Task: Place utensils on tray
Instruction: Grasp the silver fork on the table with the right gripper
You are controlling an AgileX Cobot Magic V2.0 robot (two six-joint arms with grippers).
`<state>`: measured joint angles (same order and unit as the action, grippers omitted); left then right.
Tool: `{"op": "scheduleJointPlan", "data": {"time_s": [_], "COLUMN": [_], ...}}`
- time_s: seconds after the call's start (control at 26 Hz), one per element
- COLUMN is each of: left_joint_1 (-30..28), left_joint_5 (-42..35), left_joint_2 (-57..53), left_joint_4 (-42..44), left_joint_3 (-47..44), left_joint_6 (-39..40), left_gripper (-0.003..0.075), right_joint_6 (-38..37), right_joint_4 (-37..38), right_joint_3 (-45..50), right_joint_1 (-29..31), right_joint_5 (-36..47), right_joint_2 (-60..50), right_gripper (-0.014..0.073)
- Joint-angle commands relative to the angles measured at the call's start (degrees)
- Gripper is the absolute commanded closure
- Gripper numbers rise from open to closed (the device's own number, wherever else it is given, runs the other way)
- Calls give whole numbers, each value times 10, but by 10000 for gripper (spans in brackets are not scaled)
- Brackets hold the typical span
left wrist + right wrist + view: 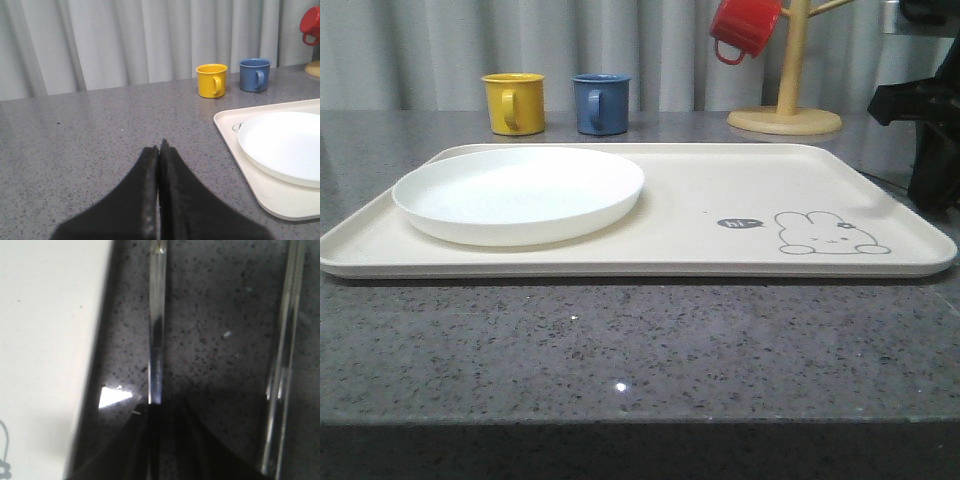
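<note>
The cream tray (720,200) with a grey rabbit drawing lies on the grey counter and carries a white plate (520,192). In the right wrist view a slim silver utensil handle (157,330) lies on the counter just beside the tray's edge (45,340). It runs in between the fingers of my right gripper (167,410), which sits low and open around it. A second slim silver utensil (286,365) lies parallel, further from the tray. My left gripper (160,145) is shut and empty over bare counter beside the tray (280,200).
A yellow mug (514,103) and a blue mug (600,103) stand behind the tray. A wooden mug tree (786,100) with a red mug (744,28) stands at the back right. My dark right arm (932,150) hangs past the tray's right end.
</note>
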<state>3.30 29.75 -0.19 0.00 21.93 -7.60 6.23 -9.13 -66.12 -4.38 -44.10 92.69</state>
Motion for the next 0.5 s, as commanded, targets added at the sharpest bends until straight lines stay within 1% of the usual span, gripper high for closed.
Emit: {"op": "scheduleJointPlan", "data": {"time_s": [0.0, 0.19, 0.31, 0.46], "left_joint_1": [0, 0, 0, 0], "left_joint_5": [-53, -53, -53, -53], "left_joint_2": [7, 7, 7, 7], "left_joint_4": [-3, -3, -3, -3], "left_joint_3": [15, 15, 15, 15], "left_joint_6": [7, 7, 7, 7], "left_gripper": [739, 739, 739, 739], "right_joint_6": [5, 5, 5, 3], "right_joint_4": [-5, -5, -5, -5], "right_joint_3": [-16, -16, -16, -16], "right_joint_1": [0, 0, 0, 0], "right_joint_5": [12, 12, 12, 11], "right_joint_2": [-17, -17, -17, -20], "right_gripper": [578, 658, 682, 690]}}
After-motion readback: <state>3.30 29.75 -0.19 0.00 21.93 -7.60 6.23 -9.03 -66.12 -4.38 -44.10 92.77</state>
